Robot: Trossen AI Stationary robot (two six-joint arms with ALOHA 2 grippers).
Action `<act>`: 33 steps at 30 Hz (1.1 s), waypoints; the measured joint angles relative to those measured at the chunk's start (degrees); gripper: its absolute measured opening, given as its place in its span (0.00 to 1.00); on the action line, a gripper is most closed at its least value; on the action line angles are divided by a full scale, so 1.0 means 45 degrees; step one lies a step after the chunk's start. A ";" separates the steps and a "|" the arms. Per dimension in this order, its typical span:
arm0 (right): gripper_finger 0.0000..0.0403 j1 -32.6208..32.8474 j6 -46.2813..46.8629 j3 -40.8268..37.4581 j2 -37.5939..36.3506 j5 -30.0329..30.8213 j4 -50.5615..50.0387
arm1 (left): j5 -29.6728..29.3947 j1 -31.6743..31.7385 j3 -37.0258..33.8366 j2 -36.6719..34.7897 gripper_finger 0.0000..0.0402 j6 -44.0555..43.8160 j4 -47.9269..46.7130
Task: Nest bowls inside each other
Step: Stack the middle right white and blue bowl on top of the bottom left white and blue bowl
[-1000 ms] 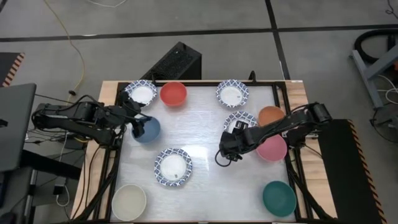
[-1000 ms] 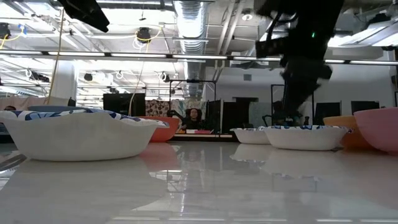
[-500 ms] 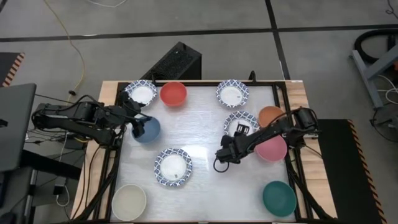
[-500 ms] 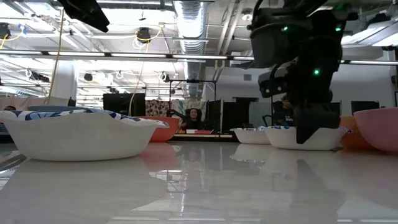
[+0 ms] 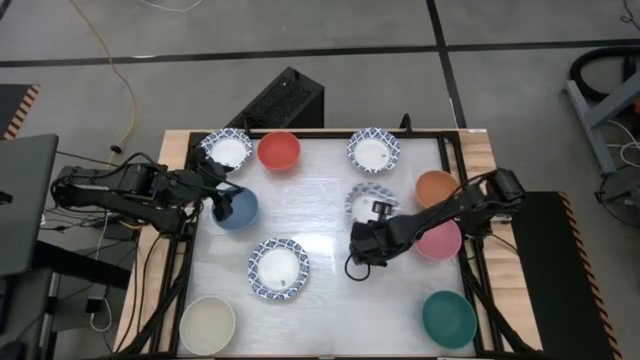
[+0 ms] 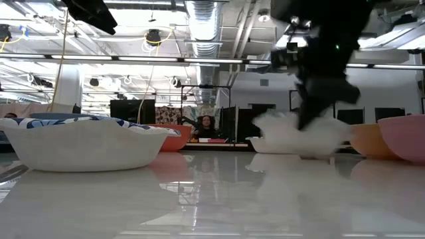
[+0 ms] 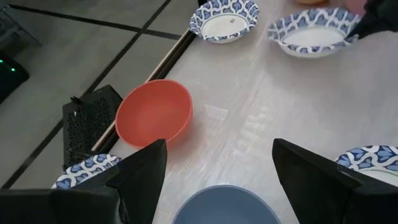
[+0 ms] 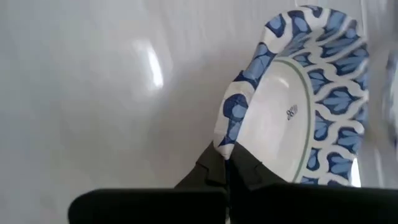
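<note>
Right gripper — fingers pressed together on the rim of a blue-patterned white bowl, which lies just beyond the fingertips near the table's middle; in the right wrist view the rim sits pinched between the two dark tips, the bowl tilted away from them. Beside the right arm stand an orange bowl and a pink bowl, touching or nearly so.

Left gripper — fingers spread wide, one to each side of a dark blue bowl whose rim shows between them; no contact is visible. Ahead of these fingers lie a red bowl and two further patterned bowls.
</note>
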 joint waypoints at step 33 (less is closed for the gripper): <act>0.01 -0.0198 -1.6397 0.2001 0.2696 -0.6385 1.1354 | -0.0015 0.0005 -0.0005 0.0005 0.70 -0.0992 0.0233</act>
